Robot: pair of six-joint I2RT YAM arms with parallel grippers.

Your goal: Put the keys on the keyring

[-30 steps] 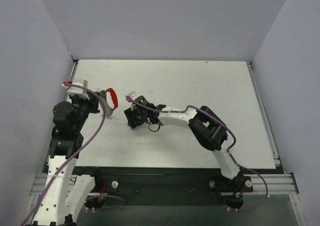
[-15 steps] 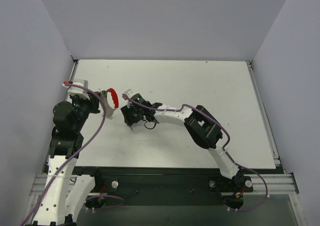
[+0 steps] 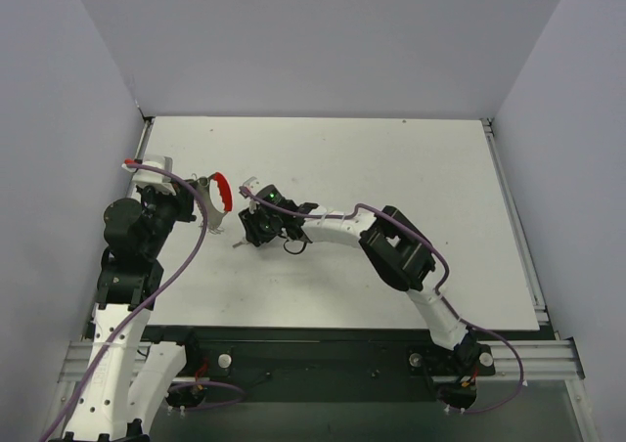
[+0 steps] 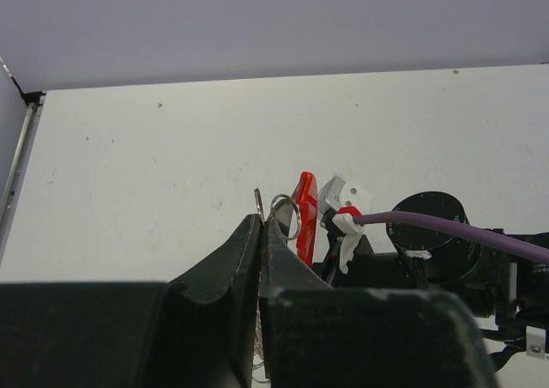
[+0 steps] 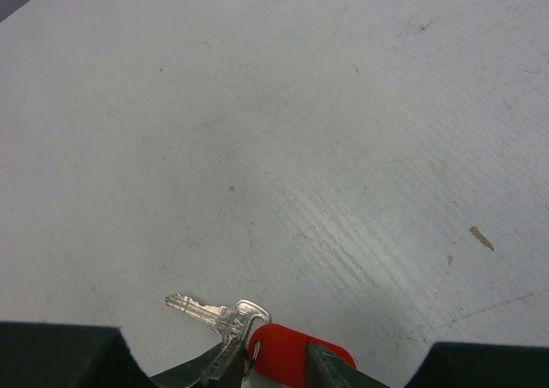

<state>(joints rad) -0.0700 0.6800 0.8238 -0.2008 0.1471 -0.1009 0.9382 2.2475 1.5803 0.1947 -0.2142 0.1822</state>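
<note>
Right gripper [image 5: 268, 369] is closing around the key's red head, blade jutting out over the table [image 5: 343, 105], while the left gripper [image 4: 260, 233] is clamped on the keyring [image 4: 304, 209], holding it upright. The key sits just beside the keyring and looks not yet threaded, so creep in slowly, get both grips firm and line the key's hole up with the loop

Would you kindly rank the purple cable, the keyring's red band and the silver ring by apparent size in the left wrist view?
1. purple cable: the longest span, though it lies farther from the camera.
2. red band.
3. silver ring: right beside the band, so fairly compared, and clearly smaller.
</note>
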